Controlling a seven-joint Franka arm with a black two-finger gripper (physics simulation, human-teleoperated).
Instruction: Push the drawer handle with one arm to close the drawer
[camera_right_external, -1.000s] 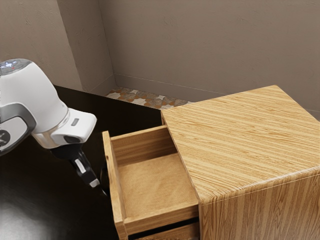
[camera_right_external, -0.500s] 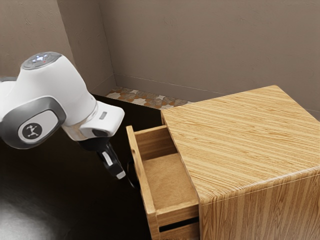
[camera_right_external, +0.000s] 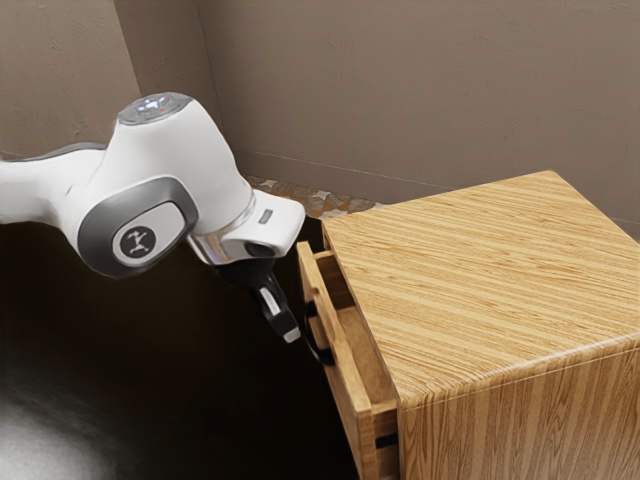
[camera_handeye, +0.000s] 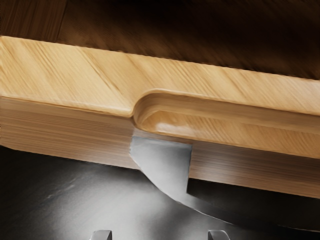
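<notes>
Drawer (camera_right_external: 346, 350) stands partly out of the wooden cabinet (camera_right_external: 490, 290), not closed. A narrow strip of its interior shows between the front panel's inner side and the cabinet's front edge. The panel's upper edge runs roughly alongside the edge of the cabinet top; open room remains between them for inward travel.

Handle (camera_right_external: 325, 354): dark, curved, mounted on the panel's outer face. Wrist view gives its end as a broad grey bracket meeting the panel, then narrowing into a bow that stands away from the wood. Just above the bracket, a rounded recess (camera_handeye: 225, 120) is cut into the panel's upper edge.

Gripper (camera_right_external: 292, 337): tilted downward on the outer side of the panel, tips just beside the handle. Contact: cannot tell. Fingers (camera_handeye: 101, 235) are spread, with a wide gap between the tips.

Arm (camera_right_external: 165, 185) enters from the exterior view's left. Dark tabletop (camera_right_external: 180, 390) extends outward from the handle side, leaving room beneath the arm. Patterned floor (camera_right_external: 335, 204) shows beyond the cabinet's far corner.
</notes>
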